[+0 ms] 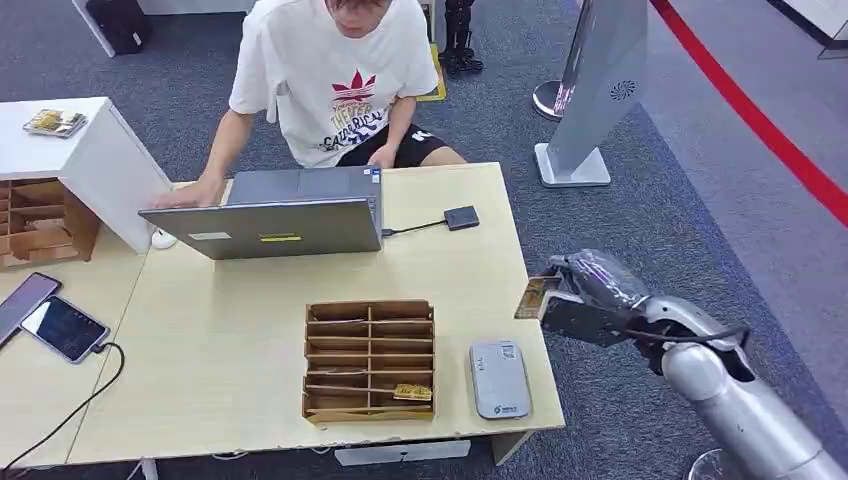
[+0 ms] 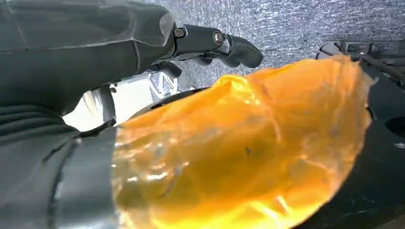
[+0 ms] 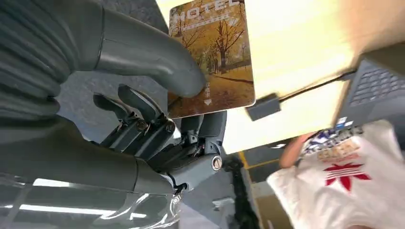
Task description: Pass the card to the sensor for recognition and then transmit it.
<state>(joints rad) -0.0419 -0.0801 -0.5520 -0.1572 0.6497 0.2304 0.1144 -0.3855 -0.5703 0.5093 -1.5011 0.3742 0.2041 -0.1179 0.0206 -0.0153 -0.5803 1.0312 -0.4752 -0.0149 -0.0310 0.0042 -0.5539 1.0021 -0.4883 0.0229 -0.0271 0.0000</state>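
Main worry for us right now is the grip: our right hand [image 1: 585, 300] has the card [image 1: 535, 297] pinched between the thumb [image 3: 157, 62] and the darker fingers [image 3: 143, 126], hanging out past the right edge of the table [image 1: 240, 400] over the carpet, so if that pinch loosens on the way in, the card probably ends up on the floor and not on the desk. The thumb also sits across a fair bit of the card face, which might be a problem if the reader wants it flat. Going left to right across the desk: two phones [image 1: 50, 315] with a cable [image 1: 70, 410] at the far left, a white cabinet [image 1: 70, 160] behind them, then the open laptop [image 1: 275, 215] with a person [image 1: 330, 80] sitting behind it, then the cardboard sorter [image 1: 370, 360] with one card already in a lower slot [image 1: 412, 392]. Just right of the sorter is the grey reader [image 1: 499, 378], which we're guessing is the sensor, though there's also a small black box [image 1: 461, 217] wired to the laptop further back, so picking the wrong target is a real risk. Coming in low from the right, the table edge is the first thing to catch on, and swinging too far could bump the sorter. Our left hand [image 2: 143, 43] shows up close in its wrist view with dark fingers stretched out over carpet and some orange film in front of the lens; we can't tell if it's holding anything.
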